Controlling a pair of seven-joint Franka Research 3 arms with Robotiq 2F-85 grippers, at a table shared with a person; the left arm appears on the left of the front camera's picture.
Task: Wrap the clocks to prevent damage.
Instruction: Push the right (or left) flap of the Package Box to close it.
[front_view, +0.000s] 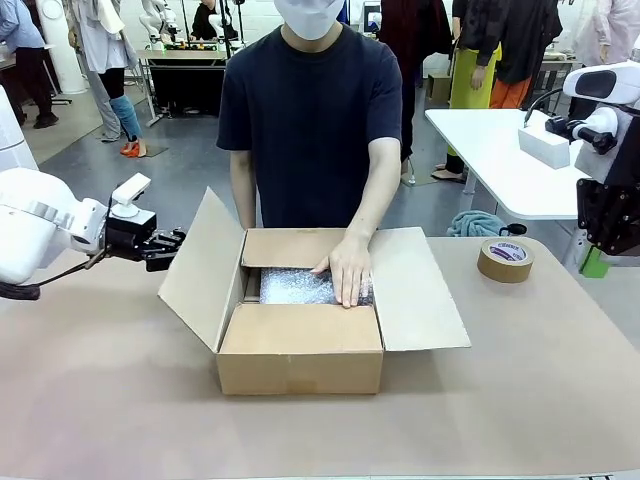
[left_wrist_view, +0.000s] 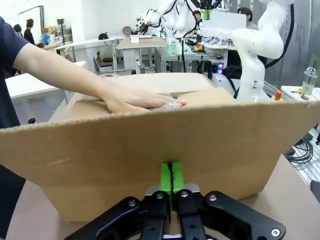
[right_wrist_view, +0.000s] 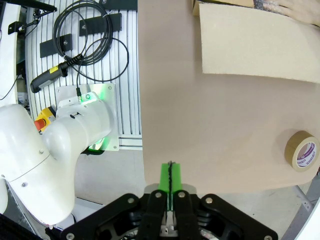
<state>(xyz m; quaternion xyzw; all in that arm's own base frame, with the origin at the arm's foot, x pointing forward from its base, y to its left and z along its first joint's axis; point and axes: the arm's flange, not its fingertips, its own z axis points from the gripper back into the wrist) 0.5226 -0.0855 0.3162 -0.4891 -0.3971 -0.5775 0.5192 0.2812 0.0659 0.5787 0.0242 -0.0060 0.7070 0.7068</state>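
My left claw, fingers together, closes in on the box's left flap. My right claw is also together, over the table edge. The bubble-wrapped bundle sits inside the box under the person's hand. I nudge that flap inward while the hand stays there.

Person's hand across box opening

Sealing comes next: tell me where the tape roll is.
In the front view the tape roll lies flat on the table on the robot's right side, apart from the open right flap of the cardboard box.
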